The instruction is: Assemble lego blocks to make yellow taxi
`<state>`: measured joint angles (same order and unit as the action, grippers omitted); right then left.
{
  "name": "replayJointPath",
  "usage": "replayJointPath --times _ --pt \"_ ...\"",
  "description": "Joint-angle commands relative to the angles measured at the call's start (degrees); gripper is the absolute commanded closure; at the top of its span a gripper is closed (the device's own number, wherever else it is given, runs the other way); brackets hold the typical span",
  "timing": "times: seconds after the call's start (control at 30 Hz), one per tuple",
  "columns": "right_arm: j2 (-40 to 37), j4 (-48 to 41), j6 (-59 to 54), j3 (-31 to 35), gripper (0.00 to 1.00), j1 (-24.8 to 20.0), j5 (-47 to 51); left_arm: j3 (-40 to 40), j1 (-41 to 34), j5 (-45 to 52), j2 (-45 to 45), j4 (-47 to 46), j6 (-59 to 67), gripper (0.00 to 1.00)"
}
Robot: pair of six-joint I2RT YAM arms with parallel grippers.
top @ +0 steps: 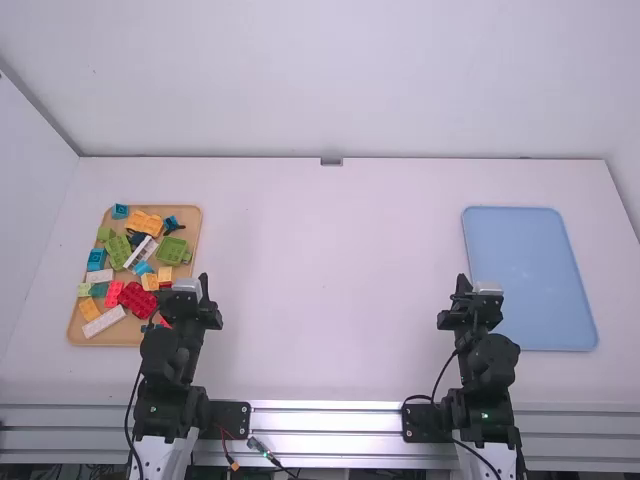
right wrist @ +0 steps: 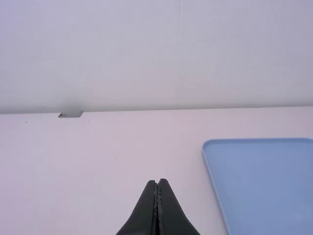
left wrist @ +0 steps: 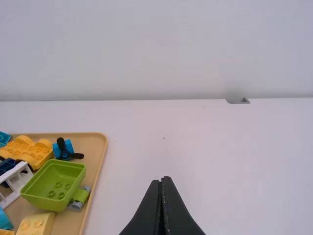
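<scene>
Loose blocks (top: 133, 298) are kept together on the tan tray (left wrist: 92, 147) at left, presumably for sorting of yellow pieces (left wrist: 35, 155); rim to be cleared on lifting. Left claw (left wrist: 163, 179) clenched on nothing, near the tray's right edge. Mid-table (top: 330, 290), wide working room is offered. Right claw (right wrist: 157, 181) likewise clenched; blue tray (top: 525, 260) at right, perhaps meant for finished work.

White tabletop (top: 330, 300), bounded at its far edge by a plain white back wall (top: 330, 90) and to its left by a pale side wall (top: 28, 210). A small grey notch (top: 331, 161) marks the tabletop's far edge; ridged metal rails (top: 325, 421) run along its near edge, reflecting bright light.
</scene>
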<state>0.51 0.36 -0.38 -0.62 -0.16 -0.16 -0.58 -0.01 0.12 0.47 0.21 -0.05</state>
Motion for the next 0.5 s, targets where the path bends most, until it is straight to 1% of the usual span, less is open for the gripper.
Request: replayJointPath --times 0.0,0.27,0.47 --pt "0.01 -0.04 -0.02 0.0 1.0 0.0 0.0 0.0 0.0 0.02 0.0 0.0 0.0 1.0" --pt "1.22 0.53 -0.29 -0.78 0.97 0.03 0.0 -0.53 -0.06 -0.03 0.81 0.4 0.07 0.97" --pt "4.89 0.54 -0.91 -3.71 0.91 0.11 0.02 -2.75 -0.19 -0.2 3.49 0.2 0.24 0.91"
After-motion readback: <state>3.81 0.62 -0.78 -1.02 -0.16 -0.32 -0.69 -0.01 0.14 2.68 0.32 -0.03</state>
